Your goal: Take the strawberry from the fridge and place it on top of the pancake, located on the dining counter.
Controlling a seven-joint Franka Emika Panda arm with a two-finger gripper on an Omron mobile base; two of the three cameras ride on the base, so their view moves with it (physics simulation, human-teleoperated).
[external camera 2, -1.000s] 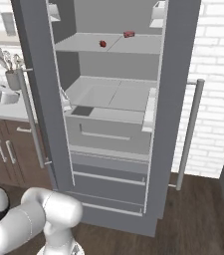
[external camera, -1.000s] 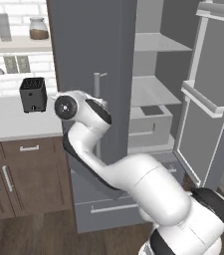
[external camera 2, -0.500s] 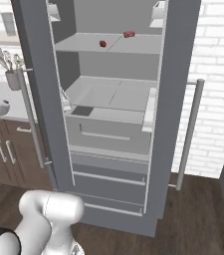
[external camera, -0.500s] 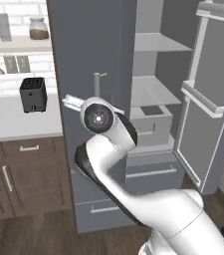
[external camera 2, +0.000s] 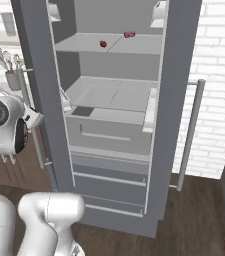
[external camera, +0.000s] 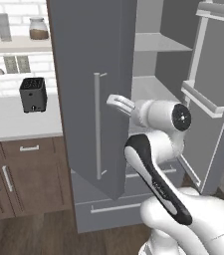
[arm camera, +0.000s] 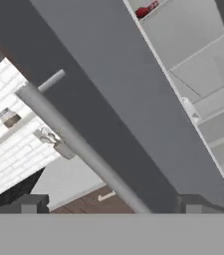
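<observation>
Both fridge doors open; gripper spread, empty, by left door handle. Swing around door toward strawberry near upper shelf's middle.

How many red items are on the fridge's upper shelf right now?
2: the strawberry near the shelf's middle, and a second small red item further back to its right. More may sit hidden behind the fridge door.

Even flat rendered light; faint shadows; hand view seemingly soft.

One fridge — two red items — two doors.
</observation>
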